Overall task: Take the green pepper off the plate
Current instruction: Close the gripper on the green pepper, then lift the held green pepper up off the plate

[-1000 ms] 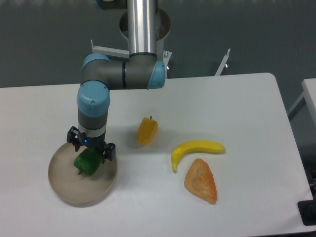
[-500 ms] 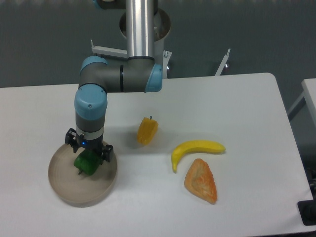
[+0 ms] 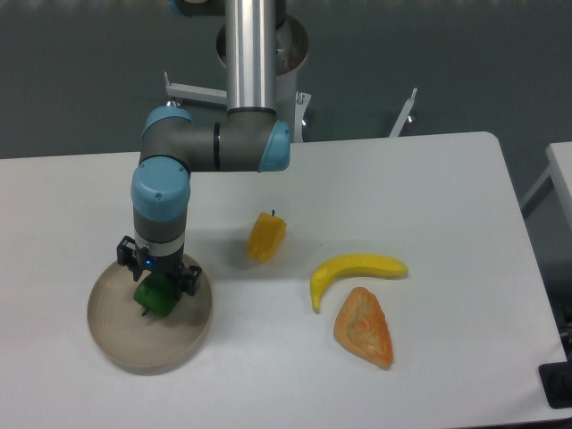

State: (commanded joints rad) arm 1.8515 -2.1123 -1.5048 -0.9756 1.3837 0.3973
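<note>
From the fixed camera, the black two-finger end effector (image 3: 157, 288) sits directly over the glossy bright-green lobed pepper (image 3: 155, 298) lying in the round beige-tan matte plate (image 3: 116, 335) on the white tabletop (image 3: 429, 223); whether it grips cannot be told.

A robotics lab or test bench: a grey-and-blue jointed robot arm (image 3: 201, 147) hangs from a polished metal column (image 3: 248, 54) over a plain white rounded-corner table (image 3: 429, 197), backed by a bare dark grey wall (image 3: 465, 63). Glossy toy-like food props, such as a yellow banana (image 3: 356, 271), lie on it.
</note>
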